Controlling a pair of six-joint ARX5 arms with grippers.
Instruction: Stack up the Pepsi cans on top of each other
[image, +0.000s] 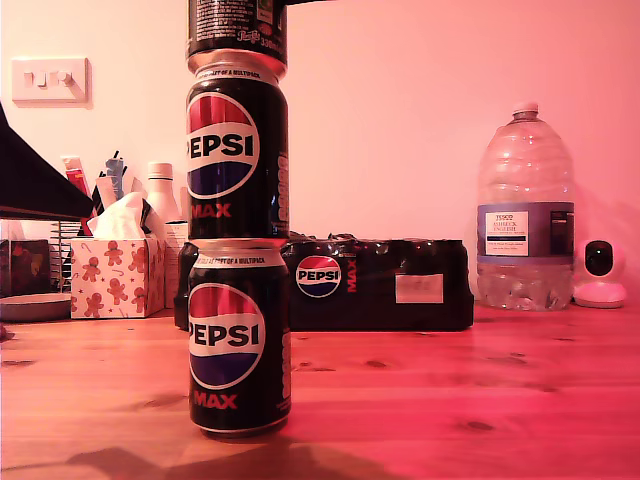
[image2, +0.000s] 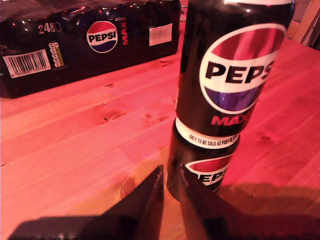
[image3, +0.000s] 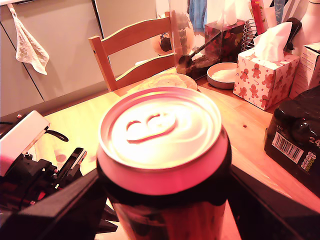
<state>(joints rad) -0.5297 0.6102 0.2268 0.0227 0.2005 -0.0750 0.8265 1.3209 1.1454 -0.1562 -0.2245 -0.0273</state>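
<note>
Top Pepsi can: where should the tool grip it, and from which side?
Grip the top Pepsi can across its round side wall, just below the rim, coming level from the side: it stands upright on the middle can, and its flat lid offers no hold.

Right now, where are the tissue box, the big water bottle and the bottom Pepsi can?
tissue box (image: 115, 278), exterior view, on its gingerbread-printed front.
water bottle (image: 525, 170), exterior view, on its clear upper body.
bottom Pepsi can (image: 226, 336), exterior view, on its round logo.
</note>
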